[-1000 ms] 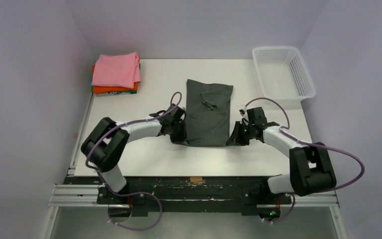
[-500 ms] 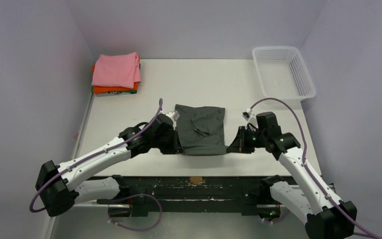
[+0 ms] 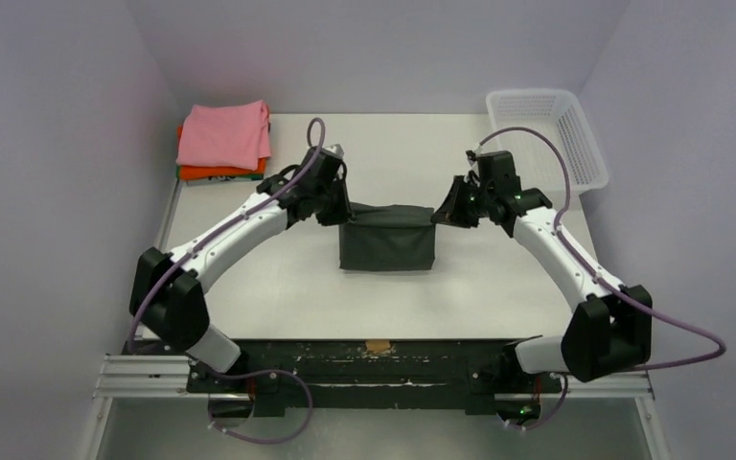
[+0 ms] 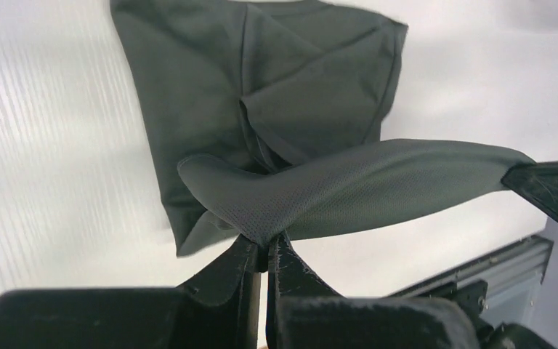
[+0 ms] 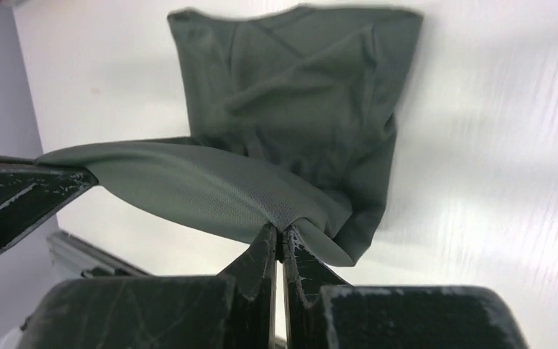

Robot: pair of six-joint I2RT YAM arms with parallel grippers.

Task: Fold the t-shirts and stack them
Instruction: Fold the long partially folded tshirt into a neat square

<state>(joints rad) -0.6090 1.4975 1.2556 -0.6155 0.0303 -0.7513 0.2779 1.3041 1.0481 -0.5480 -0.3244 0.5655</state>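
The charcoal-grey t-shirt (image 3: 388, 241) hangs as a doubled band between my two grippers above the table middle. My left gripper (image 3: 338, 207) is shut on its left corner, seen pinched in the left wrist view (image 4: 264, 243). My right gripper (image 3: 444, 213) is shut on its right corner, seen pinched in the right wrist view (image 5: 279, 234). The rest of the shirt (image 4: 261, 87) lies on the table under the raised edge (image 5: 290, 94). The folded pink t-shirt (image 3: 224, 134) lies on the folded orange t-shirt (image 3: 220, 174) at the far left corner.
A white mesh basket (image 3: 546, 142) stands at the far right corner. The white table (image 3: 278, 287) ends at a dark rail (image 3: 374, 369) along the near edge. Purple walls close in on the left, back and right.
Both grippers have moved away from me and upward, carrying the near edge of the grey shirt over toward its far edge. The shirt now shows shorter, folded over.
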